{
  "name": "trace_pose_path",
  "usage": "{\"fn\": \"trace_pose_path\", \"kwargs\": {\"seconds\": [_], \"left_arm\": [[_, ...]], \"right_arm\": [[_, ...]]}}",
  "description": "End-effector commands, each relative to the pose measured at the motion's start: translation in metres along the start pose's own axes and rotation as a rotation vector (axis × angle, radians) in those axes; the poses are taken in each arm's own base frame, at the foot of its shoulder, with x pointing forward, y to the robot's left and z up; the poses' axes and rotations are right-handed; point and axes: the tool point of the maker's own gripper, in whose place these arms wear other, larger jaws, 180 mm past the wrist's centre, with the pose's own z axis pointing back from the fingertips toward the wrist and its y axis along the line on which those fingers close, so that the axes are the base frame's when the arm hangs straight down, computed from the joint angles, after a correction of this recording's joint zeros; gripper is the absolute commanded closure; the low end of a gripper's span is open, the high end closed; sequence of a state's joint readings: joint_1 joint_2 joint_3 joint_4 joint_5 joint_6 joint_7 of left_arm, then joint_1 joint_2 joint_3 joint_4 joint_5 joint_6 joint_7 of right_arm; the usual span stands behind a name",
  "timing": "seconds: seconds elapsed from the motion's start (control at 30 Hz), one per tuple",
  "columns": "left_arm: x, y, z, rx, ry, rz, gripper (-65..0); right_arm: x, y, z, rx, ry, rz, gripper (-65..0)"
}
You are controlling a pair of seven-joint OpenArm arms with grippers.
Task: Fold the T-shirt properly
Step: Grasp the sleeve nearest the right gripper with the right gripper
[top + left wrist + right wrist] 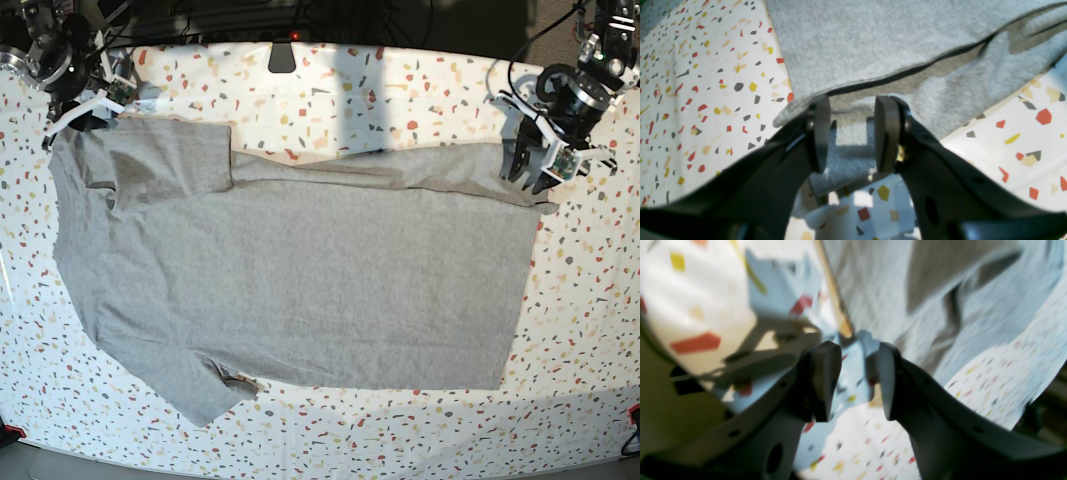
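Observation:
The heather-grey T-shirt [300, 270] lies spread flat on the speckled table [400, 90], plain side up, with its hem toward the right and its sleeves toward the left. A strip along its far edge is folded over [400, 170]. My left gripper [535, 175] hovers at the far right hem corner. In the left wrist view it [853, 103] is open, its pads astride the layered grey hem [853, 150]. My right gripper [85, 110] sits at the far left sleeve. In its blurred wrist view it [857, 350] is open, with table showing between its fingers and T-shirt cloth [907, 290] just beyond.
A black mount [282, 55] stands at the table's back edge, with cables behind it. Small red clamps sit at the front corners [8, 432] [632, 415]. Bare speckled tabletop surrounds the shirt on all sides.

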State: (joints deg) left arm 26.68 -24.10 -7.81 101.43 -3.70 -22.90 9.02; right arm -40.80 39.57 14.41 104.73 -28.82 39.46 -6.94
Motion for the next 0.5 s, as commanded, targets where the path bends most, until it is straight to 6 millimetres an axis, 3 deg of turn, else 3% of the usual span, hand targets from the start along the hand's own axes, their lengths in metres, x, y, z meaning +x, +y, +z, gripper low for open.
{"fn": "trace_pose_path", "kwargs": {"seconds": [0.0, 0.47], "left_arm": [[0.0131, 0.0048, 0.0020, 0.008, -0.047, -0.012, -22.2], [0.0131, 0.0049, 0.0020, 0.008, -0.048, -0.013, -22.1]], "right_arm": [[0.0017, -0.0110, 0.0026, -0.031, -0.010, 0.030, -23.5], [-0.0068, -0.0032, -0.0060, -0.015, -0.027, 0.066, -23.5]]}}
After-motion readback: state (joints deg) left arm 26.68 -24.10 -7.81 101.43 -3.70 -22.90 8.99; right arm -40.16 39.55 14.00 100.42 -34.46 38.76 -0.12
